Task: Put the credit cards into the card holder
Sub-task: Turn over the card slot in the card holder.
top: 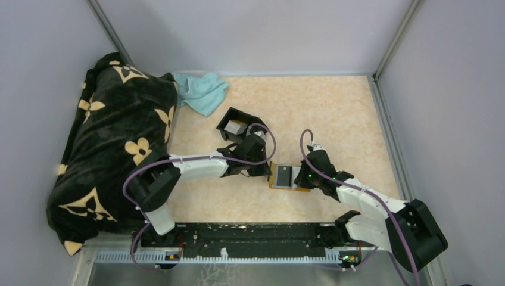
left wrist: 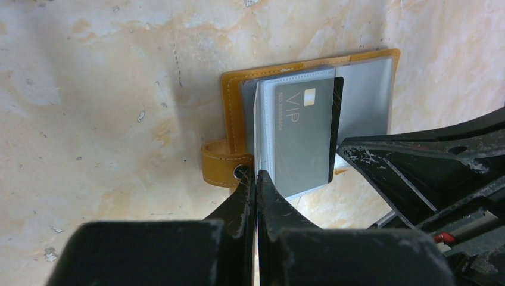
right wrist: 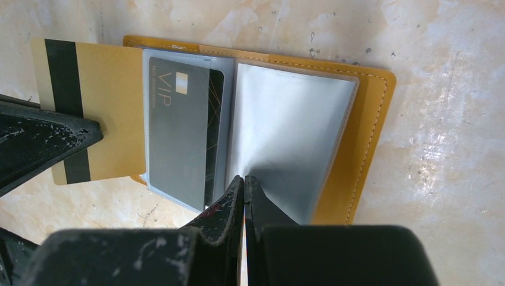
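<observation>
My left gripper (left wrist: 256, 190) is closed on a gold card (right wrist: 113, 107), half over the open card holder (right wrist: 369, 119) on the table (right wrist: 446, 179). My right gripper (right wrist: 243, 187) is closed at the clear sleeve (right wrist: 292, 125). If I push askew, the card may slide over the grey VIP card (right wrist: 178, 131) and miss the slot.

The card holder (top: 284, 177) is hemmed in on both flanks. The left gripper (left wrist: 256, 185), clamped on a gold card (right wrist: 113, 119), blocks its left edge, and the closed right gripper (right wrist: 244, 185) crowds its right. Just behind the left gripper stands a black tray (top: 225, 118). Farther left, a teal cloth (top: 202, 92) and a black patterned blanket (top: 113, 143) fill that side of the table. Bare tabletop (top: 333, 113) lies open beyond the card holder and off to the right, up to the walls (top: 452, 89).
</observation>
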Robot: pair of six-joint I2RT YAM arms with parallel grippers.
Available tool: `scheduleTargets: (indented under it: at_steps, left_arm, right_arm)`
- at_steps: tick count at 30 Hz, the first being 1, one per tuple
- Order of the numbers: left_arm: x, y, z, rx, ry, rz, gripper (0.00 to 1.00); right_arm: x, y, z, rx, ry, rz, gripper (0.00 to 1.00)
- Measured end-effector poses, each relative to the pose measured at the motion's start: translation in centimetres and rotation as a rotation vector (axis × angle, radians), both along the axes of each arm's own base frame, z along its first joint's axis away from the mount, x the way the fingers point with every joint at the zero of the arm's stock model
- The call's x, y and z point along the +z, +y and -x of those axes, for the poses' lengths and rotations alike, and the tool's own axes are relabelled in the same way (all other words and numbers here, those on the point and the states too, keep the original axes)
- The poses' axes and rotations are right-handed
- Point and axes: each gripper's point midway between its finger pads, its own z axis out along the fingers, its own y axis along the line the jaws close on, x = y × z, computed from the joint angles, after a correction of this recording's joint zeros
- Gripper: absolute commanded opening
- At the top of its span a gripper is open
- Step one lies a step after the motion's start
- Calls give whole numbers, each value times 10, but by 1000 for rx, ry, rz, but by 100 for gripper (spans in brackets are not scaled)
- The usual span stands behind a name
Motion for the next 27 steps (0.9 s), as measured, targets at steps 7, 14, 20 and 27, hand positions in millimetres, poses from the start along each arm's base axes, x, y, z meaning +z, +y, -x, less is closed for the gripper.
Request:
scheduleTargets:
  at_steps: [7,14,20,27]
  left_arm:
    - [-3,7,6,12,45,72,0]
    - [-5,10,10,17,82,156,0]
    - [-4,8,13,1,98,216,0]
    - [-2,7,18,-31,107,268,0]
  right_arm:
    - [-3,-1,2,0,3,1,1]
    - [-3,-1,2,0,2,1,1]
    - [-3,-1,2,0,2,1,1]
    - [-3,-1,2,0,2,1,1]
